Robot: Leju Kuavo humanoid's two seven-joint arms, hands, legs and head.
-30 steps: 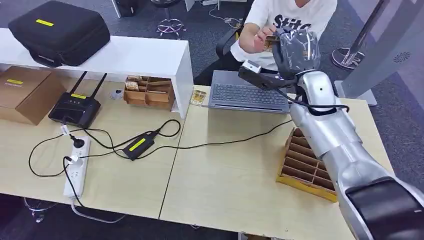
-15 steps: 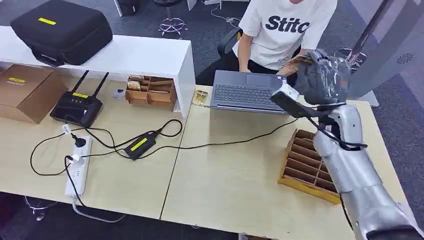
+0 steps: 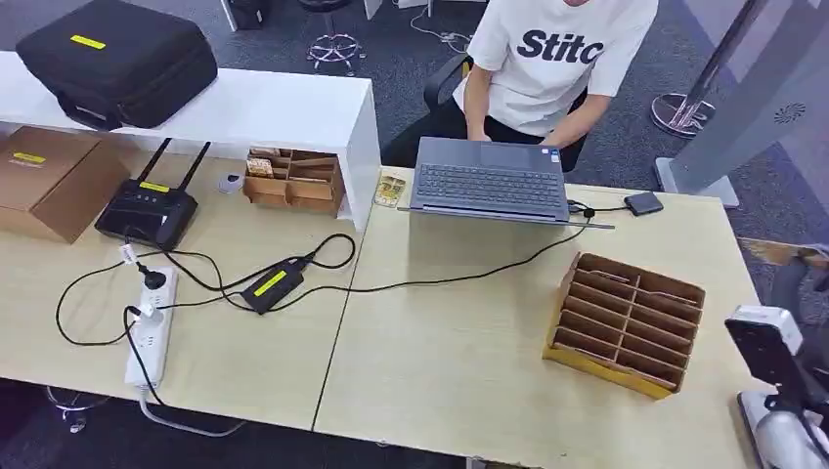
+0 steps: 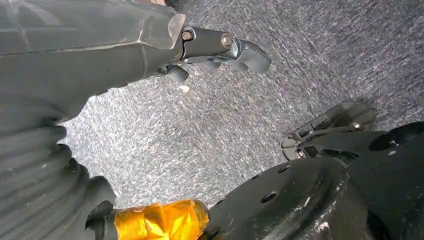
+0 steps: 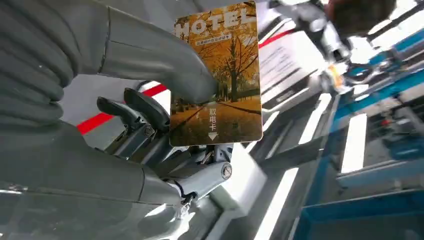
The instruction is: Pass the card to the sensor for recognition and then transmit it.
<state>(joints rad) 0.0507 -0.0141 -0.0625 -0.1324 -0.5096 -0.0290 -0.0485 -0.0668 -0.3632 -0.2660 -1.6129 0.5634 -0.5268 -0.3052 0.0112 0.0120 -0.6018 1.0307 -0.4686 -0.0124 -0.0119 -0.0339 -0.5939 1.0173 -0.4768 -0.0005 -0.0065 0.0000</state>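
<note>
Right hand (image 5: 125,130) pinching hotel card (image 5: 217,75) between thumb and fingers, card upright, off the worktop (image 3: 459,342). Left hand (image 4: 150,45) hanging above grey carpet (image 4: 210,135), holding nothing, fingers loosely apart. Laptop (image 3: 489,181), cardboard slot rack (image 3: 626,322) on worktop.

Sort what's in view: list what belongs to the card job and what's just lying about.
Job: hotel card, right hand holding it.

Lying about: laptop, router, power strip, black case, cardboard box, wooden divider tray.
</note>
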